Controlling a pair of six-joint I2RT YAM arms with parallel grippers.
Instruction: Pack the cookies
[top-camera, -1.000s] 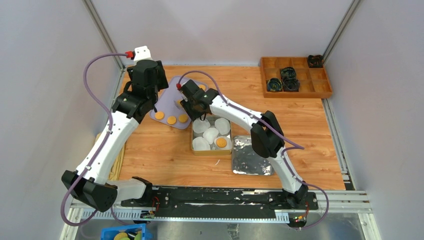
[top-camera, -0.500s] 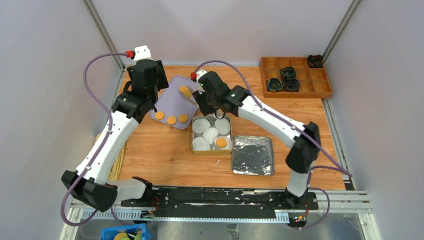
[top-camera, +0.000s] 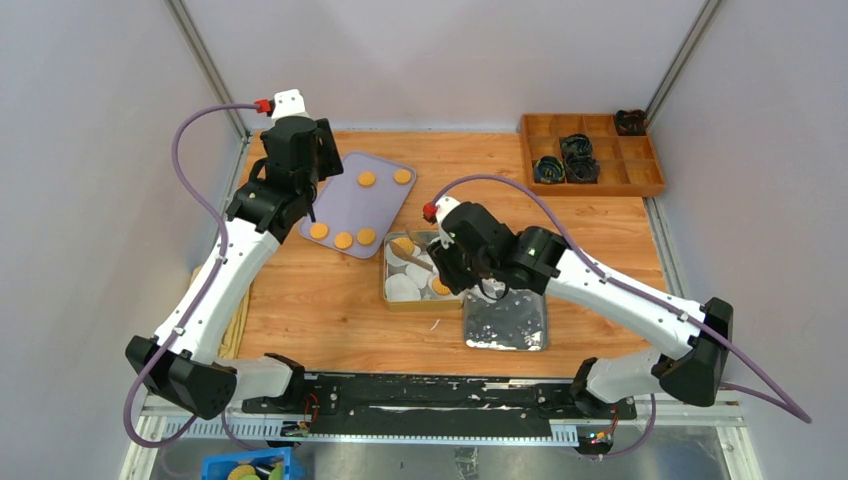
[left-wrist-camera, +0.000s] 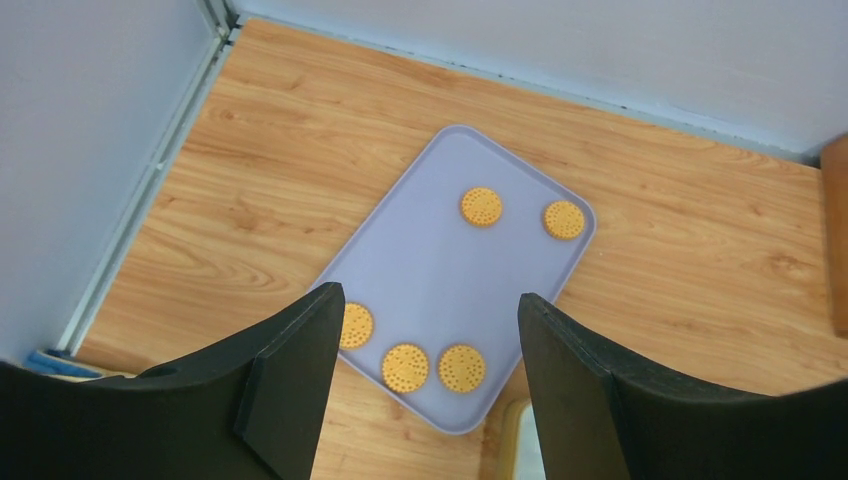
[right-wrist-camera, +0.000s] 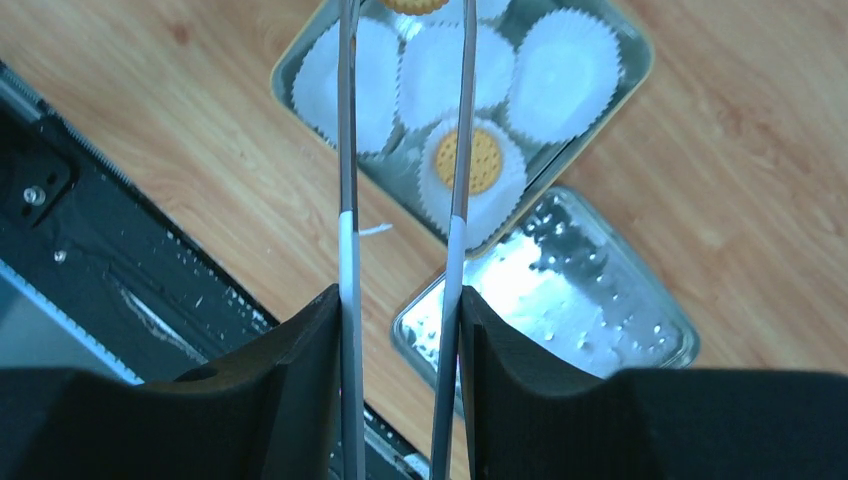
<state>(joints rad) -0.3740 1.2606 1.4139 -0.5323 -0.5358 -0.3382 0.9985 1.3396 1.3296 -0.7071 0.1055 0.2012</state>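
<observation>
Nearest, a dimpled, shiny lid (top-camera: 505, 322) lay flat beside the square tin (top-camera: 412, 304). The right gripper (right-wrist-camera: 400, 310) was clenched on thin metal tongs (right-wrist-camera: 347, 200), which pinched one cookie (right-wrist-camera: 415, 4) over fluted paper cups (right-wrist-camera: 565, 70); another sat in a cup. Farther off, five round cookies (left-wrist-camera: 482, 206) dotted the smooth lilac tray (left-wrist-camera: 440, 270) under the left gripper (left-wrist-camera: 430, 303), its jaws wide apart and empty. A wooden organizer (top-camera: 600, 188) stood at the back.

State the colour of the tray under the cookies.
Pale lilac tray, clearest in the left wrist view.
</observation>
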